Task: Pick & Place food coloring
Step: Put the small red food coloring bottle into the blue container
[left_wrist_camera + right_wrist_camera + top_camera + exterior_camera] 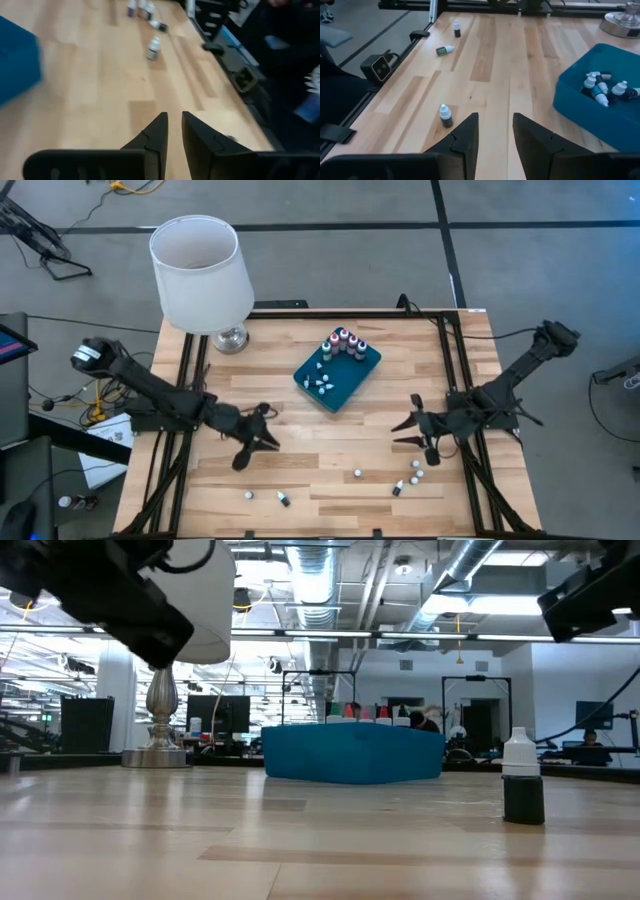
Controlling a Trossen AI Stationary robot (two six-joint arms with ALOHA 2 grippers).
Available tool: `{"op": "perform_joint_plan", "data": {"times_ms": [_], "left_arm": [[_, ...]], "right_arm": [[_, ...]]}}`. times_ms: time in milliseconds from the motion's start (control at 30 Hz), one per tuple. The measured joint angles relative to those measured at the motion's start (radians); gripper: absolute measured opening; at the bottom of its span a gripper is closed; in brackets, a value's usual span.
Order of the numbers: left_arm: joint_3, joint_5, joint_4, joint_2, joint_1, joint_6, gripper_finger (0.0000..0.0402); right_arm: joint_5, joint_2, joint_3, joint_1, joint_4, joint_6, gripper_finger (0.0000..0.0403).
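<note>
Several food coloring bottles are collected in the teal tray. Beside it, the empty left gripper is held nearly closed and the empty right gripper parted, ready for the loose bottles.

A pale wooden plank table stands on grey floor; a white-shaded, silver-based lamp occupies one corner.

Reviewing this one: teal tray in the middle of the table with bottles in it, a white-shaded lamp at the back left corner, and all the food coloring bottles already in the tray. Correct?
Not quite. The teal tray and the lamp are as you say, but not all bottles are in the tray. The high view shows several food coloring bottles loose on the table's front part, some near the right gripper, others at the front left.
</note>
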Motion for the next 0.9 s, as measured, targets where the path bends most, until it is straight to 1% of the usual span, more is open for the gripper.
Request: {"op": "perform_joint_plan", "data": {"times_ms": [100,167,367,467,667,900], "left_arm": [[0.026,-0.008,-0.013,0.032,-0.070,-0.084,0.0045],[0.049,-0.007,-0.060,0.036,-0.112,-0.165,0.0045],[0.151,-0.008,-0.346,0.037,-0.233,-0.429,0.0045],[0.198,-0.031,-0.460,0.037,-0.294,-0.516,0.0045],[0.222,-0.149,-0.489,0.064,-0.402,-0.525,0.0045],[0.222,-0.143,-0.432,0.193,-0.450,-0.526,0.0045]], "right_arm": [[0.011,0.000,0.000,0.022,0.008,-0.003,0.0113],[0.010,0.000,0.000,0.028,0.019,-0.014,0.0113],[0.010,0.000,0.000,0.026,0.046,-0.019,0.0113],[0.010,0.001,0.000,0.026,0.065,-0.018,0.0113],[0.009,0.001,-0.001,0.027,0.094,-0.018,0.0113],[0.008,0.001,-0.001,0.027,0.107,-0.019,0.0113]]}}
